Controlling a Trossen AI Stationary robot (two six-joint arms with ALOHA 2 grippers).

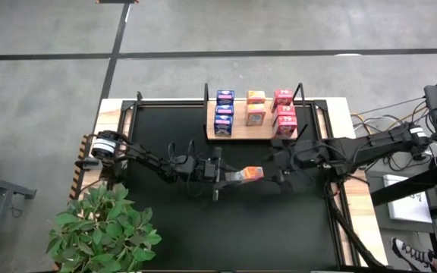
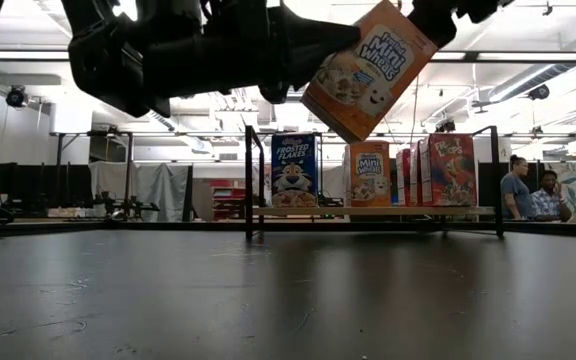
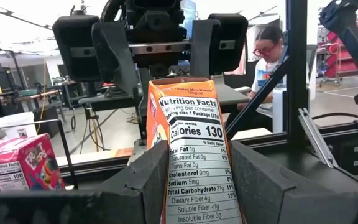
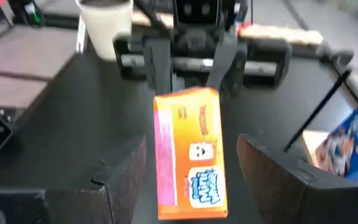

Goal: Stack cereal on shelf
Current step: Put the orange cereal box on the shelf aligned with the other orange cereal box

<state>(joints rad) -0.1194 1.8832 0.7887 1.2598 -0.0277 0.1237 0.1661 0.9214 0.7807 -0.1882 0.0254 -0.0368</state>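
An orange cereal box [image 1: 253,174] hangs over the black mat at mid-table, with my left gripper [image 1: 230,176] shut on it from the left. My right gripper [image 1: 277,179] stands open at the box's other end. Its fingers [image 4: 126,168] flank the box [image 4: 188,152] with a gap on each side. The wooden shelf [image 1: 241,135] at the far edge carries three blue boxes [image 1: 224,112], two orange ones [image 1: 256,106] and three red ones [image 1: 284,111], all standing on their bases. My left gripper pinches the orange box between its two fingers, at the end nearest that arm [image 3: 179,193]. The fingers come level from the table's left and lie along the box. The box [image 2: 368,65] is lifted clear of the mat and tilted, its free end pointing toward the right arm.
The shelf's thin black posts [image 1: 206,95] rise at its ends. A potted plant [image 1: 101,227] stands at the table's near left corner. People [image 2: 528,195] sit in the room beyond the table. Bare black mat [image 1: 264,227] lies on the near side of both arms.
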